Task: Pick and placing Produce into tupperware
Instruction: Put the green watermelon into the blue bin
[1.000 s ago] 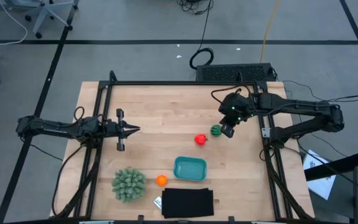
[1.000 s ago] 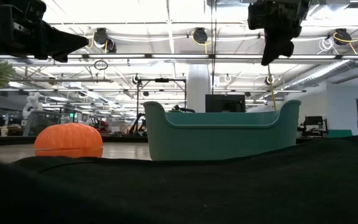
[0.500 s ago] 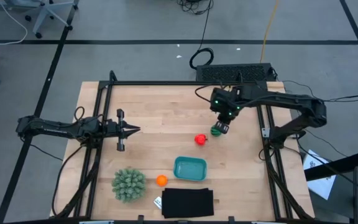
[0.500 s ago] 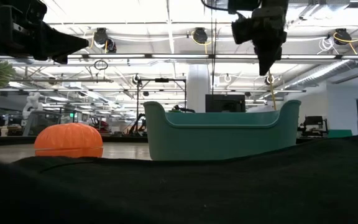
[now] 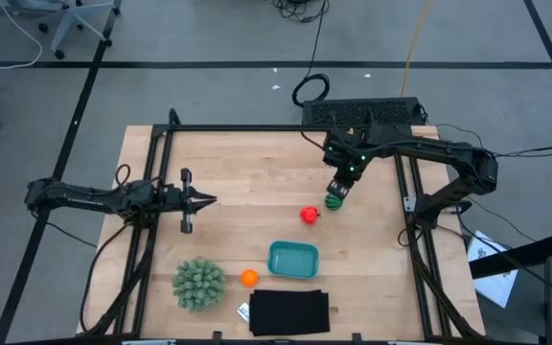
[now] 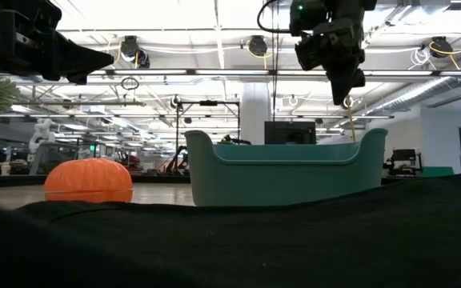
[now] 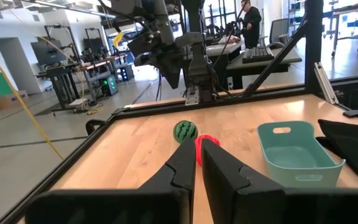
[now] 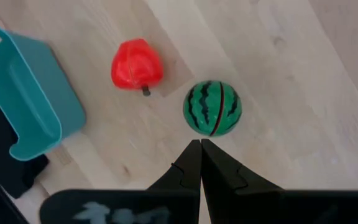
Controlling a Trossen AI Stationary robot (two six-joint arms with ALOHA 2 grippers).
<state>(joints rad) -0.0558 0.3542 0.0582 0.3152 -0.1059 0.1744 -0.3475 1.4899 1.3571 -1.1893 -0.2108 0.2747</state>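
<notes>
The dark green striped ball rests on the wood toward the table's right side. The red fruit lies just left of it. The orange ball sits near the front, left of the teal tupperware. My right gripper hangs shut above the striped ball, pointing down and touching nothing. My left gripper waits shut over the table's left half, pointing right.
A spiky pale-green plant stands at the front left. A black flat rectangle lies at the near edge, right in front of the tupperware. A black frame borders the table. Bare wood spreads between the two grippers.
My right gripper has swung toward the table's left, from beside the striped ball's right to a spot over it, and has turned about its wrist as it went. The produce and the tupperware have stayed where they were.
</notes>
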